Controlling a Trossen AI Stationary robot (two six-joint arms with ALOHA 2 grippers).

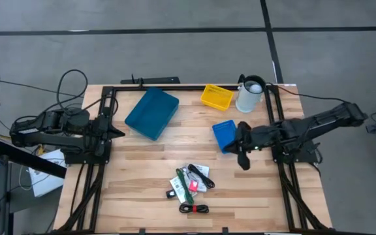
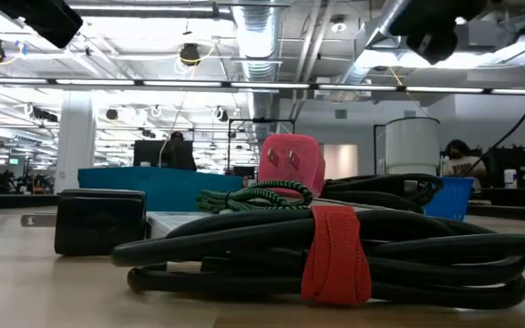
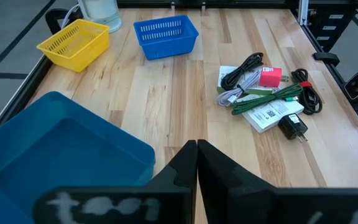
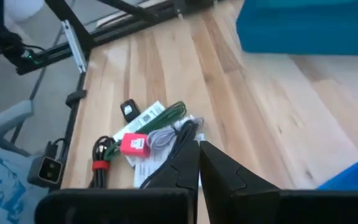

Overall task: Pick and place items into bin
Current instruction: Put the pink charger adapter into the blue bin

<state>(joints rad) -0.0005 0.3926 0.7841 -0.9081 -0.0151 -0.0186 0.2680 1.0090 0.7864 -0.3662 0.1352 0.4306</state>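
We note the items (image 1: 192,186) heaped at the table's near-centre edge, none yet in the large blue bin (image 1: 151,113). The right gripper (image 1: 243,162), fingers clenched on nothing, hangs nearer the heap. The left gripper (image 1: 120,132), likewise clenched and empty, waits beside the bin. The coiled black cord (image 1: 194,209) probably lies crosswise to the right gripper's approach.

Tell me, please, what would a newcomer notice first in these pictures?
Probably the small heap of items at the near middle of the wooden table: white printed cards, a green braided cord, a small red-pink plug and a coiled black cable with a red strap. Behind it sit a large blue plastic bin, a small blue basket and a yellow basket.
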